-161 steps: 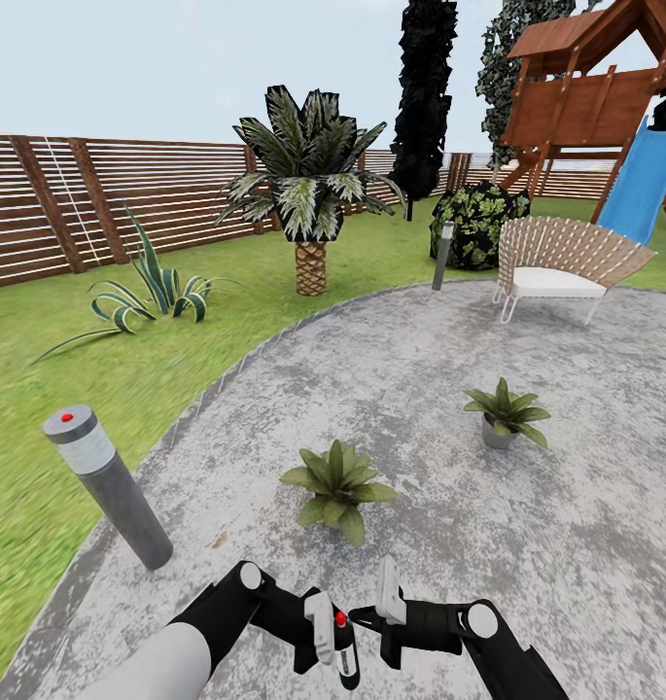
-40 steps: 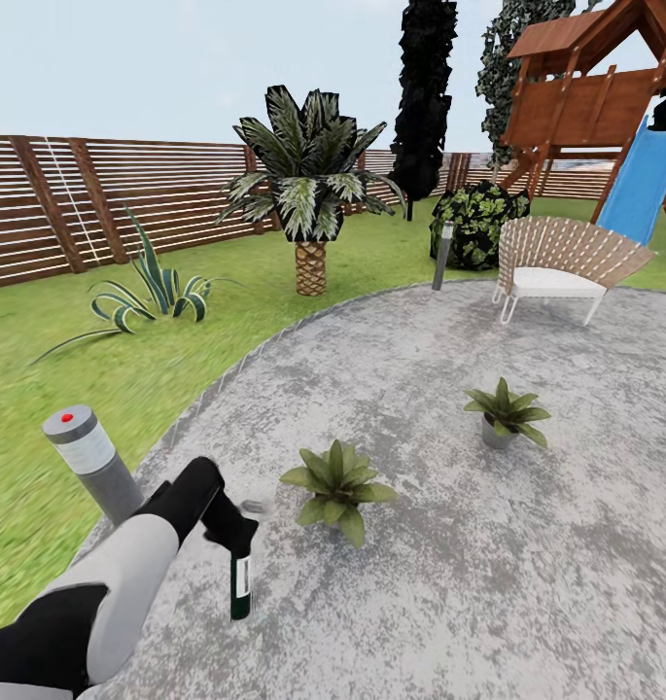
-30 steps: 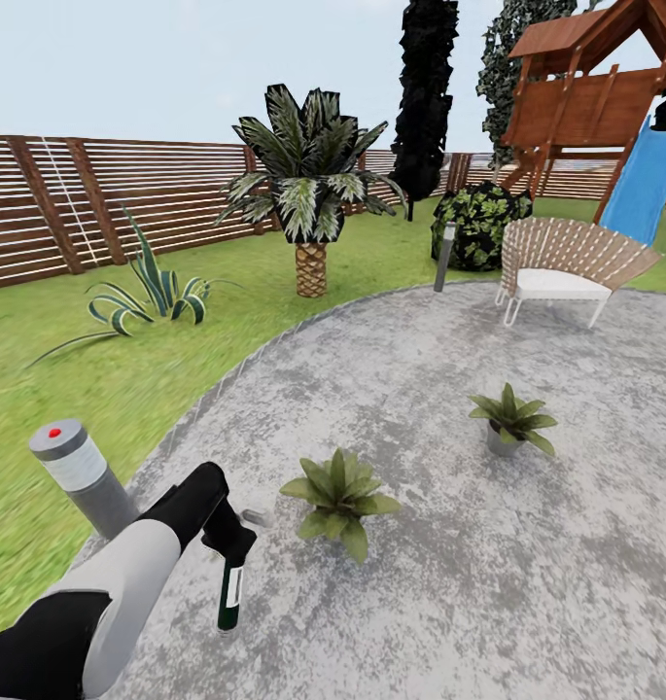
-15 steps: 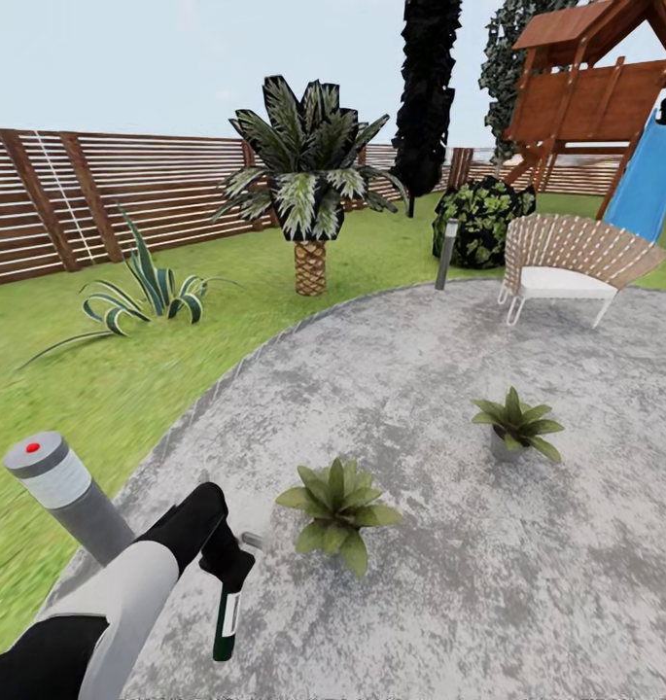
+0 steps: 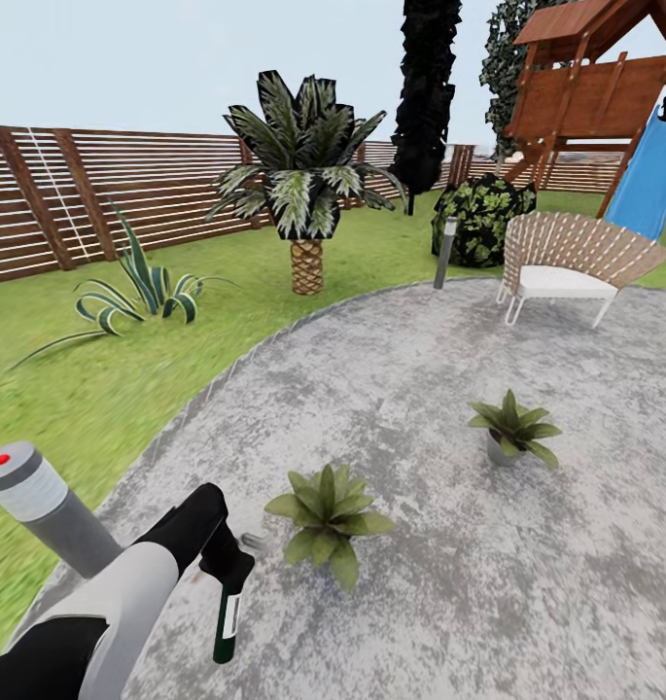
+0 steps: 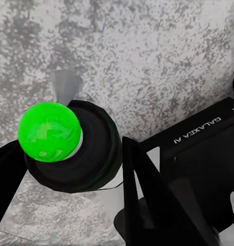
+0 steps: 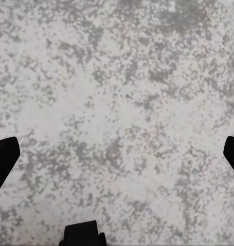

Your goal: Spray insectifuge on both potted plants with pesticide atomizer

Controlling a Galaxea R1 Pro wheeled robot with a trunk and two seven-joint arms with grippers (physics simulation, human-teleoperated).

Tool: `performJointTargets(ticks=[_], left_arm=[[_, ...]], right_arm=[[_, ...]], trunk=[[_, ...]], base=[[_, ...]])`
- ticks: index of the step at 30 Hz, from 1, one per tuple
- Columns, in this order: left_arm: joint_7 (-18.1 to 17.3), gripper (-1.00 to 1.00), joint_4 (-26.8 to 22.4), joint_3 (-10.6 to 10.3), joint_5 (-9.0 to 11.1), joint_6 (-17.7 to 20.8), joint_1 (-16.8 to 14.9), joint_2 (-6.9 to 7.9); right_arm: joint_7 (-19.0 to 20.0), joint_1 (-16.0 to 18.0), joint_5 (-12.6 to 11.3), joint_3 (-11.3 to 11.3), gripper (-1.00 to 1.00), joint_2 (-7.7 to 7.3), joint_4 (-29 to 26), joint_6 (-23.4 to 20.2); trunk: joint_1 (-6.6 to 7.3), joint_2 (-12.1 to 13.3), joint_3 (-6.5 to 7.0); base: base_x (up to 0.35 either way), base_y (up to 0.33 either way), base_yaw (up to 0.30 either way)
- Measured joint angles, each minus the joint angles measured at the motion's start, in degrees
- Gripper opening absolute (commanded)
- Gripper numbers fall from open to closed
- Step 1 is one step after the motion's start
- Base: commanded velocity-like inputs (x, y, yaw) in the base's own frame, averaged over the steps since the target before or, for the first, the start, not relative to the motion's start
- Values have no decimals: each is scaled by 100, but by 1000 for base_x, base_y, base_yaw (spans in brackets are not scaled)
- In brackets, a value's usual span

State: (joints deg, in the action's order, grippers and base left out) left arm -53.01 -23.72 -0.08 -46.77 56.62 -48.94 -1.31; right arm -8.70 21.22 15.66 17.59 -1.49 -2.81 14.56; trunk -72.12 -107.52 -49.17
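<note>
One hand (image 5: 226, 569) around atomizer (image 5: 224, 627).

Palm (image 5: 303, 190), agave (image 5: 138, 287), chair (image 5: 566, 264), bollard lamp (image 5: 41, 506).

White-and-black robot arm, black hands

The left arm (image 5: 128, 603) has a pale grey-white shell between black segments; the left hand (image 6: 163, 189) is matte black, lettered "GALAXEA AI" in white.

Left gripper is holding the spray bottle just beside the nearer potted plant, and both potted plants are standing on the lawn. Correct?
Not quite. In the head view both potted plants stand on the grey stone patio, not the lawn. The rest holds: the left gripper holds the spray bottle beside the nearer plant.
</note>
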Motion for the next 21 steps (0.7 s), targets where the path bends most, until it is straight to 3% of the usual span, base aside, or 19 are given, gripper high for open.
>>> performJointTargets(ticks=[7, 11, 21], left_arm=[[-8, -100, 63, 3, 14, -2, 78, -20], [12, -100, -8, 4, 14, -34, 358, -155], [26, -100, -26, -30, -28, -63, 393, -131]], right_arm=[[1, 0, 0, 6, 100, 0, -2, 0], [-1, 0, 0, 6, 100, 0, 0, 0], [-6, 0, 0, 8, 100, 0, -7, 0]], trunk=[[-1, 0, 0], [0, 0, -2], [-1, 0, -51]], base=[[13, -10, 0], [100, 0, 0], [93, 0, 0]])
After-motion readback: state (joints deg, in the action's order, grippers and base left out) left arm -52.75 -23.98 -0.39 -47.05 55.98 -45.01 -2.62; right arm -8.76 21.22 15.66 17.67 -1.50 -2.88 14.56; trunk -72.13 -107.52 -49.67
